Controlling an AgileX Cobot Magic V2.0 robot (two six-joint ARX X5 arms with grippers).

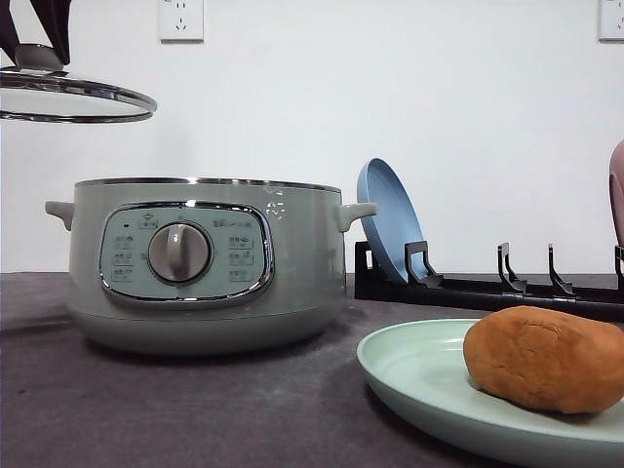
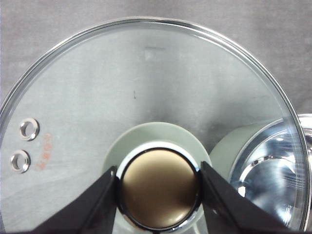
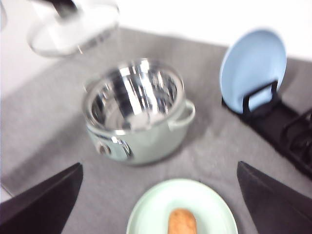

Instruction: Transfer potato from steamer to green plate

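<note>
The potato (image 1: 546, 358), orange-brown, lies on the pale green plate (image 1: 419, 375) at the front right of the table; in the right wrist view the potato (image 3: 182, 222) rests in the plate (image 3: 148, 209). The sage-green steamer (image 1: 200, 263) stands uncovered at left, its steel bowl (image 3: 134, 95) empty. My left gripper (image 1: 34, 39) is shut on the glass lid (image 1: 73, 97) by its knob (image 2: 158, 195), holding it high and left of the pot. My right gripper (image 3: 158, 165) is open, well above the plate, with nothing between its fingers.
A blue plate (image 1: 390, 219) leans upright in a black dish rack (image 1: 487, 288) behind the green plate. A pinkish object (image 1: 616, 190) shows at the right edge. The table is covered by grey cloth (image 1: 244, 409); a white wall stands behind.
</note>
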